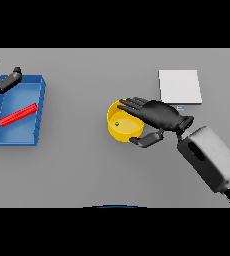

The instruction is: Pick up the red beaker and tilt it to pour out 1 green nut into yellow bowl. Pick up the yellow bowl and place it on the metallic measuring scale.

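Note:
The yellow bowl (119, 129) stands at mid-table with one green nut (117, 123) inside. My right hand (159, 115) reaches over the bowl's right side. Its fingers lie extended across the far rim and its thumb (146, 140) hangs beside the near right rim, but the bowl is not yet pinched between them. The metallic measuring scale (180, 86), a pale square plate, lies behind and to the right of the bowl. A red beaker (18, 115) lies on its side in the blue tray (39, 107) at the left. My left hand (4, 82) hovers open over the tray's far left corner.
The blue tray's raised walls take up the table's left side. A small light tag (180, 107) sticks out at the scale's front edge, just behind my right wrist.

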